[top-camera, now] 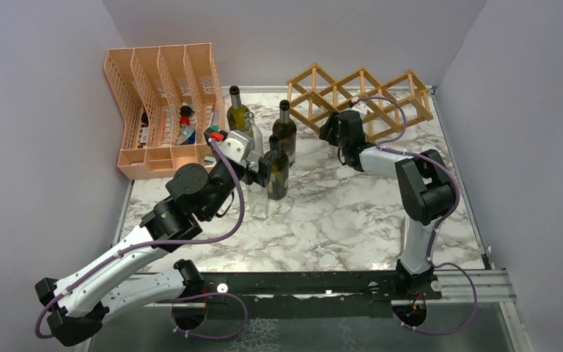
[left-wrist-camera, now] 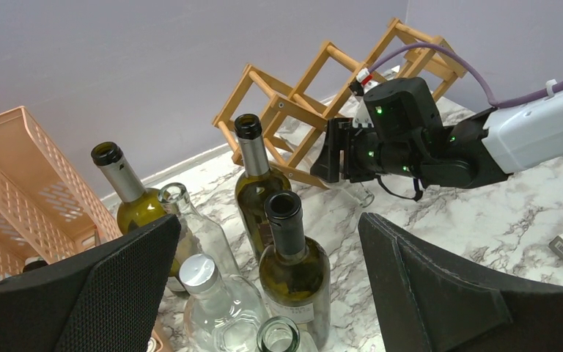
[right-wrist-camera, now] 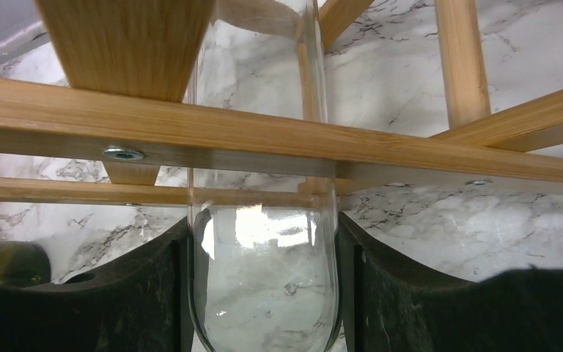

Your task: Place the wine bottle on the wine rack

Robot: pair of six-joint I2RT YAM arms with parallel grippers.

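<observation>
The light wooden wine rack (top-camera: 359, 94) stands at the back right of the marble table; it also shows in the left wrist view (left-wrist-camera: 293, 95) and close up in the right wrist view (right-wrist-camera: 264, 139). My right gripper (top-camera: 341, 133) is shut on a clear glass wine bottle (right-wrist-camera: 264, 279), whose body lies across the rack's slats. Its neck (left-wrist-camera: 361, 194) pokes out below the gripper. My left gripper (left-wrist-camera: 271, 227) is open, with its fingers in the air above an upright dark green wine bottle (left-wrist-camera: 293, 271), apart from it; both also show in the top view, the gripper (top-camera: 264, 169) and the bottle (top-camera: 277, 172).
A peach mesh file organizer (top-camera: 161, 103) stands at the back left with small items inside. Other upright bottles stand below the left gripper: a green one (top-camera: 238, 110), a dark one (top-camera: 284, 132), and clear glass ones (left-wrist-camera: 205, 293). Walls close in the table's sides.
</observation>
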